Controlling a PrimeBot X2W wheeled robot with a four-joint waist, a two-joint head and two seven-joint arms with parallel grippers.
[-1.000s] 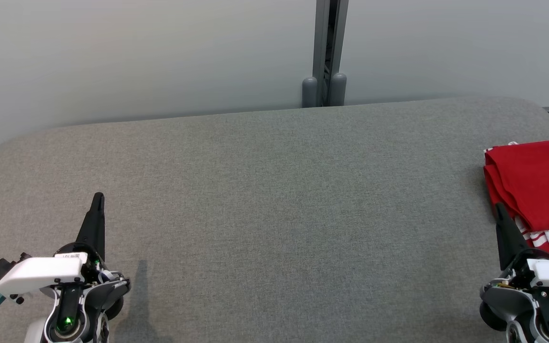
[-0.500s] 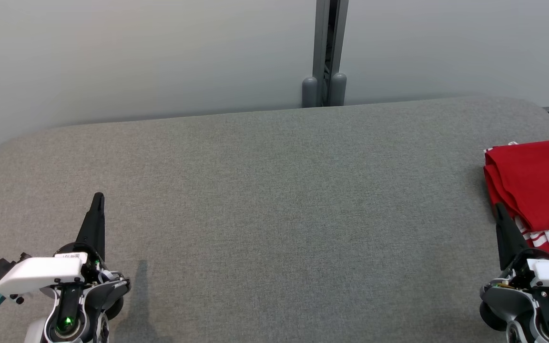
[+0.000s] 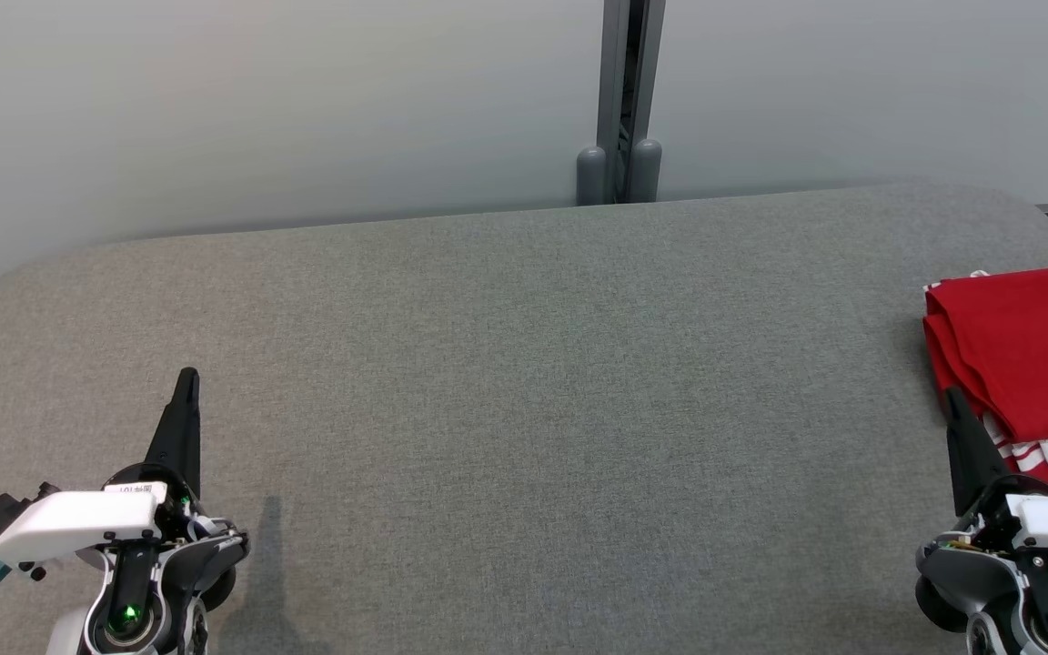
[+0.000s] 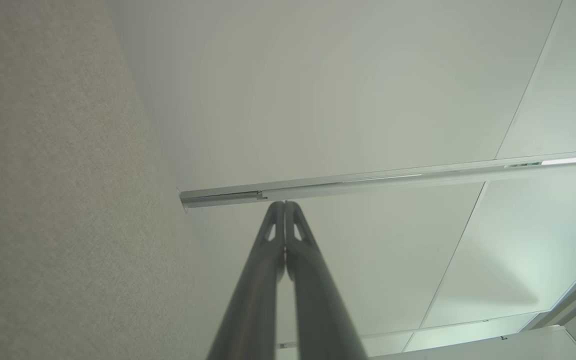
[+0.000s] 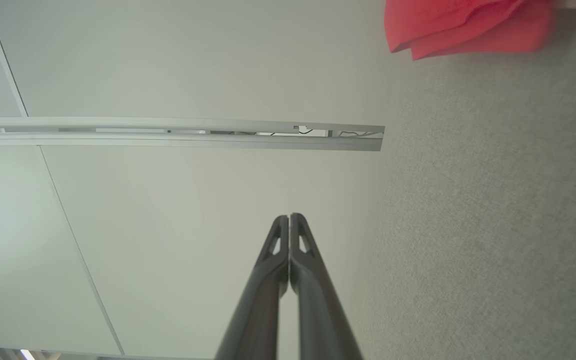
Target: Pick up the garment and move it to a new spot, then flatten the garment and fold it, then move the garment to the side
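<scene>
Left wrist view: the left gripper (image 4: 285, 204) has its two fingers pressed tip to tip, with nothing between them. The right gripper (image 5: 289, 216) is closed the same way and is also empty. Both hang well above the grey pad (image 3: 524, 364), pointing toward the wall (image 3: 306, 109).

The garment (image 3: 1024, 355) lies folded in red layers with white striped trim at the pad's far right edge, just beside the right gripper's tips. They do not touch it.

It looks light, soft and limp, so it would likely sag and unfold if lifted by one layer. A pinch through all layers at the near left corner seems safest.

Nothing differs from a second ago: grippers and garment sit exactly as they did.
</scene>
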